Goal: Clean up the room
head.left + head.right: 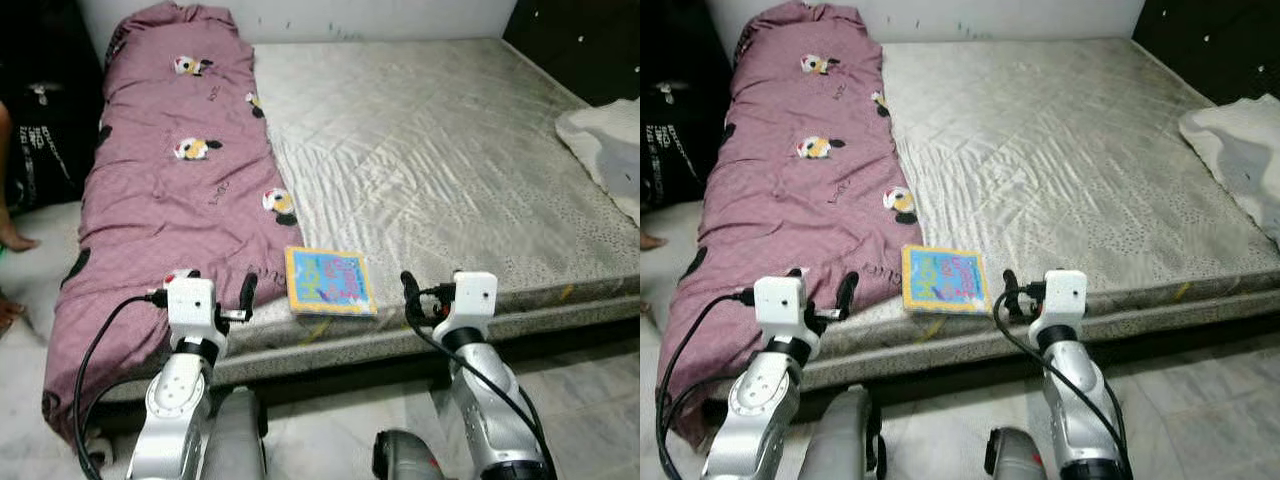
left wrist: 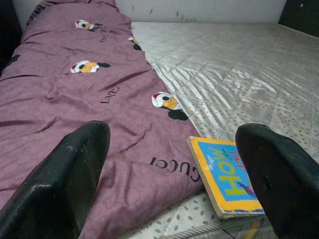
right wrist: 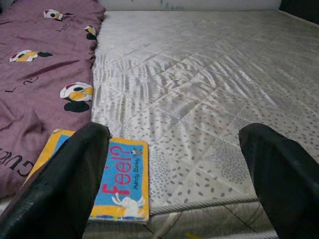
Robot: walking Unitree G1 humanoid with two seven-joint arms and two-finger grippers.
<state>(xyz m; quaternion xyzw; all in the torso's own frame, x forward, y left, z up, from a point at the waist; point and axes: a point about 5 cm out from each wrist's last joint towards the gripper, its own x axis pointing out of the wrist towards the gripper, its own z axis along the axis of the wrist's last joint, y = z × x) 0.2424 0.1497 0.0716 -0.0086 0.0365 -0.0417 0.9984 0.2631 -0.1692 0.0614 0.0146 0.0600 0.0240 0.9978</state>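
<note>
Glossy, flat, yellow-bordered blue picture book (image 1: 330, 283) lies at the near edge of the quilted grey mattress (image 1: 450, 170), touching a crumpled mauve cartoon-print blanket (image 1: 170, 190) along the bed's left edge. Left claw (image 1: 247, 296) and right claw (image 1: 409, 290) hover spread wide, empty, above pale marble floor (image 1: 590, 390).

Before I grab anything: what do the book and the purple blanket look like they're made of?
The book looks like thick glossy cardboard, probably a board book: stiff, with a thick edge. The purple blanket looks like soft matte woven fabric; it wrinkles and drapes over the mattress edge.
</note>
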